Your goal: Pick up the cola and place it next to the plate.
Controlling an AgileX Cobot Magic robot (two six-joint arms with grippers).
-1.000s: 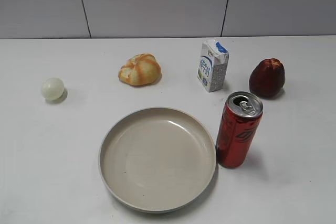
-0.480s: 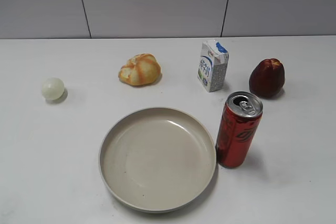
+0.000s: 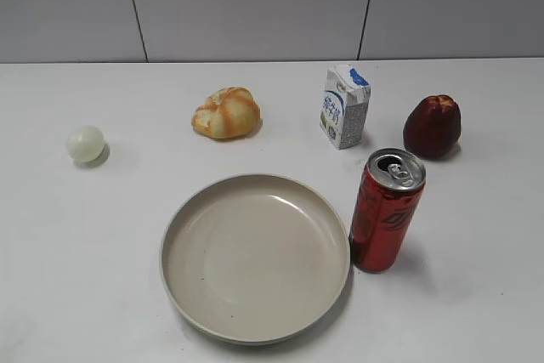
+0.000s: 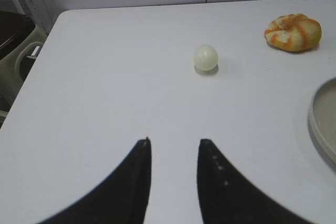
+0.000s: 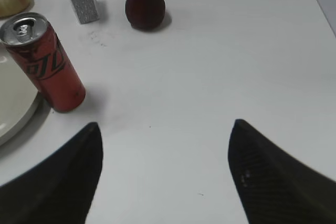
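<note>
One tall red metal cola can (image 3: 387,210), upright just right of the round beige plate (image 3: 255,257). Right gripper (image 5: 165,129) spread wide, empty; left gripper (image 4: 174,148) narrowly parted, empty.

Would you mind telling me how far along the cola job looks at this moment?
Done, by the look of it: the cola can stands upright on the table right beside the plate, at its right rim. In hand: nothing; the right gripper is open and clear of the can, and the left gripper holds nothing. Left: apparently nothing.
</note>
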